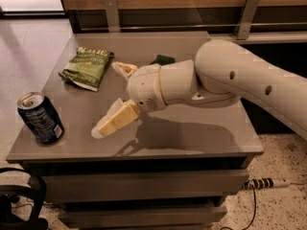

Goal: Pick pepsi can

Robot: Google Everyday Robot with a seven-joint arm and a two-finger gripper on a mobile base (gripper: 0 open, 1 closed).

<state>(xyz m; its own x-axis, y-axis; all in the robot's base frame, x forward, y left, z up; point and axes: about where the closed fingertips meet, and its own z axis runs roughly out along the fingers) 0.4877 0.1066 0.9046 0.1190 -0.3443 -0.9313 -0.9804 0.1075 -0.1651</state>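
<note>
The pepsi can (41, 118) is dark blue with white print and a silver top. It stands upright near the front left corner of the grey table (192, 133). My gripper (106, 98) hangs over the middle of the table, to the right of the can and apart from it. Its two cream fingers are spread wide: one finger (114, 121) points down-left toward the can, the other (123, 68) points toward the chip bag. Nothing is between them.
A green chip bag (87, 67) lies at the back left of the table. A small dark green object (163, 59) shows behind my wrist. A wood-panelled wall with metal brackets runs behind the table. A power strip (268, 182) lies on the floor at right; a black object (19, 205) sits at lower left.
</note>
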